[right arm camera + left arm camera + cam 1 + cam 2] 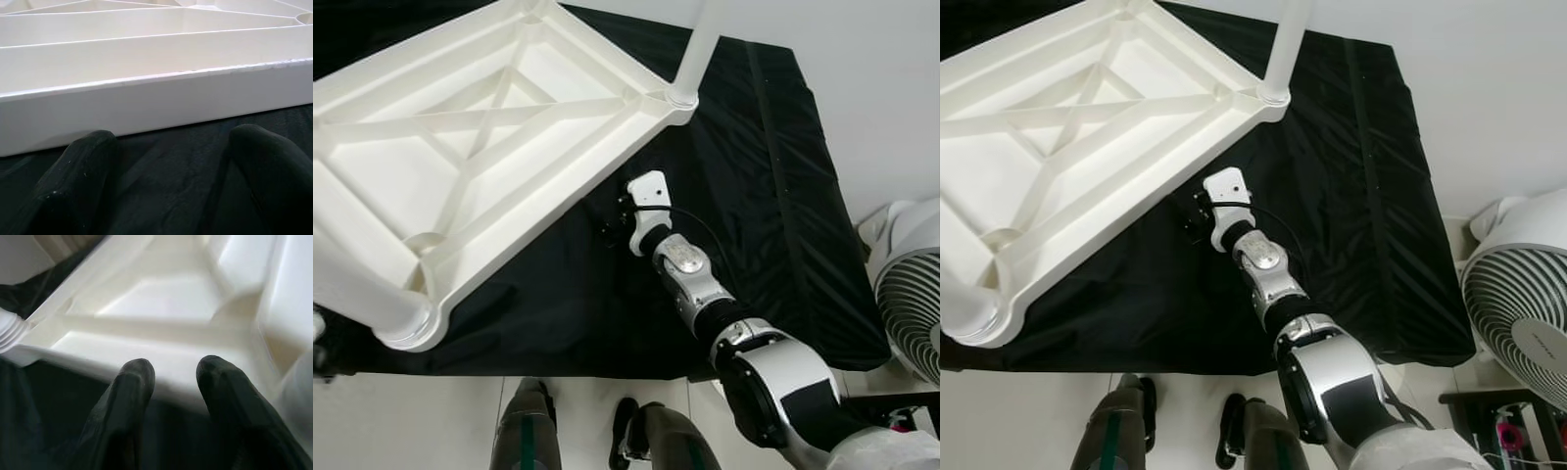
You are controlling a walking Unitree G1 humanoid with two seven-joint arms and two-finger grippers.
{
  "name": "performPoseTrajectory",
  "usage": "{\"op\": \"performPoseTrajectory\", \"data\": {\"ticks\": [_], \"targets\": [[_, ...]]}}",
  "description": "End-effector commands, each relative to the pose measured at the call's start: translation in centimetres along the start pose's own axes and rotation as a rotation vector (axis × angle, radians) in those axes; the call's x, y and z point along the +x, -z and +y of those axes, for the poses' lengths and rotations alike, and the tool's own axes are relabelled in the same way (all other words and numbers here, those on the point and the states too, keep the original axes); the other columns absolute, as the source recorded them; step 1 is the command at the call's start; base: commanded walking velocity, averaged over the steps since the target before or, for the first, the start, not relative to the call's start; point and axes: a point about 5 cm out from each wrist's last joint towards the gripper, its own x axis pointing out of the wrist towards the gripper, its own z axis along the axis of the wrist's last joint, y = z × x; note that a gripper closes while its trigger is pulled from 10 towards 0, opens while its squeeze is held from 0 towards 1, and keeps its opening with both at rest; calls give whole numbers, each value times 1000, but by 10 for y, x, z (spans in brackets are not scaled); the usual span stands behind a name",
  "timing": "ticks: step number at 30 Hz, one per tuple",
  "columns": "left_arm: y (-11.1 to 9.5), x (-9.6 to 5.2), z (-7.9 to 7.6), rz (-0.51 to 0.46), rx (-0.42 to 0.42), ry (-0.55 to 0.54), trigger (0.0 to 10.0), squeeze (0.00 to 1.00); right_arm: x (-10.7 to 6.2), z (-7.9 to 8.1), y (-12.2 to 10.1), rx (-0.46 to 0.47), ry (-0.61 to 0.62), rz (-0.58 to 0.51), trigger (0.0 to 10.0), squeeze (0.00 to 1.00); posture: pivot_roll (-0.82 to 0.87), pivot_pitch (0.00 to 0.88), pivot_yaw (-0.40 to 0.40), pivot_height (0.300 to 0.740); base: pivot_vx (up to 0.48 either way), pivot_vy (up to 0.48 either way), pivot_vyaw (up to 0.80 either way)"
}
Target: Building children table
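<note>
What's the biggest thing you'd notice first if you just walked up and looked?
A big white table top lying upside down on a black cloth, its ribbed underside up and white legs screwed into two corners. The right gripper reaches toward its near edge, fingers open. A white fan stands on the right.

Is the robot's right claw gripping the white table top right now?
No: the right gripper has its fingers spread apart over the black cloth, just short of the white table top edge.
</note>
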Motion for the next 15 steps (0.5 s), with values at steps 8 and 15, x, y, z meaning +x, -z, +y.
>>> {"op": "performPoseTrajectory", "data": {"ticks": [8, 15], "targets": [[3, 29, -59, -23, -133, 245, 10000, 0, -6, -21, 11, -70, 173, 119, 10000, 0, 343, 166, -106, 740, 0, 0, 0], [-9, 47, -80, -78, -181, 293, 10000, 0, -6, -38, 8, -53, 319, 148, 10000, 0, 300, 172, -100, 740, 0, 0, 0]]}}
